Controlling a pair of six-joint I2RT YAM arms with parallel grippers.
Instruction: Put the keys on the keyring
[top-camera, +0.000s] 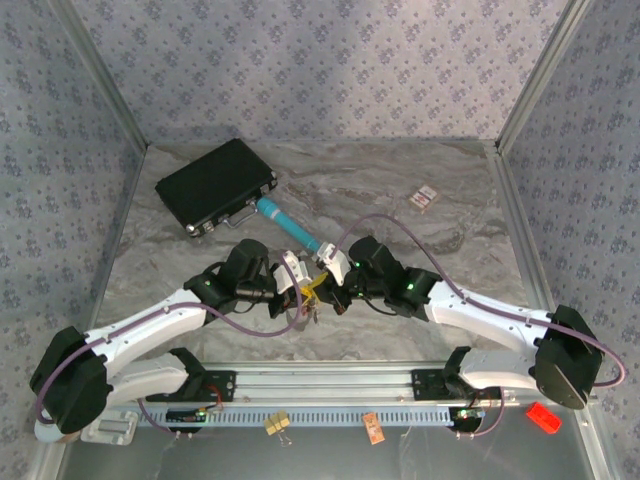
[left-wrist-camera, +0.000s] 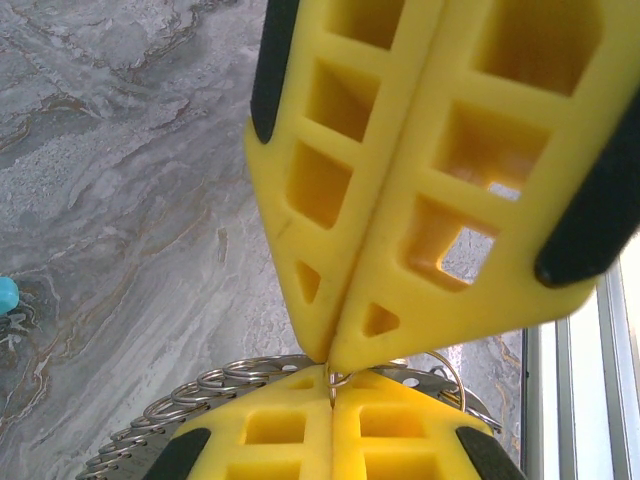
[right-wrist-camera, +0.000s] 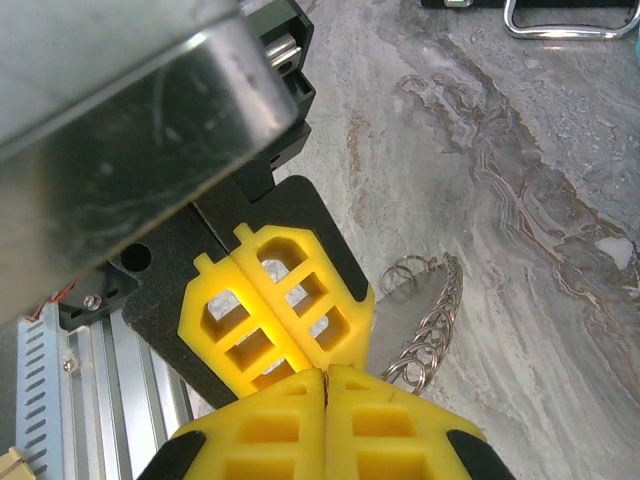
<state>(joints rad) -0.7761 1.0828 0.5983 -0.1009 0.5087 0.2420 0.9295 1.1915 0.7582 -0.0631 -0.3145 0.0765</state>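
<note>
Landmark: teal tool, lying aslant on the worktop.
Left pincer: pressed together; reaches in from the left to a spot just on the near side of the tool's near end.
Right pincer: pressed together; reaches in from the right to the same spot, tip to tip with the left.
Keyring: grey band edged with a row of small metal rings. It hangs in the air directly under the meeting tips, just nearward of the tool's near end.
Thin ring: sits at the seam where the two pairs of tips touch. At least one pincer actually pinches it.
Keyring axis: in the left wrist view the row of rings curves out to both sides of the right pincer, so the band seems to lie crosswise to the left pincer's line of approach.
Nearer arm: neither; both tips are at the thin ring.
Keys: not made out at the tips.
Judgement: the coming move turns on the thin ring staying caught between the opposed tips.
</note>
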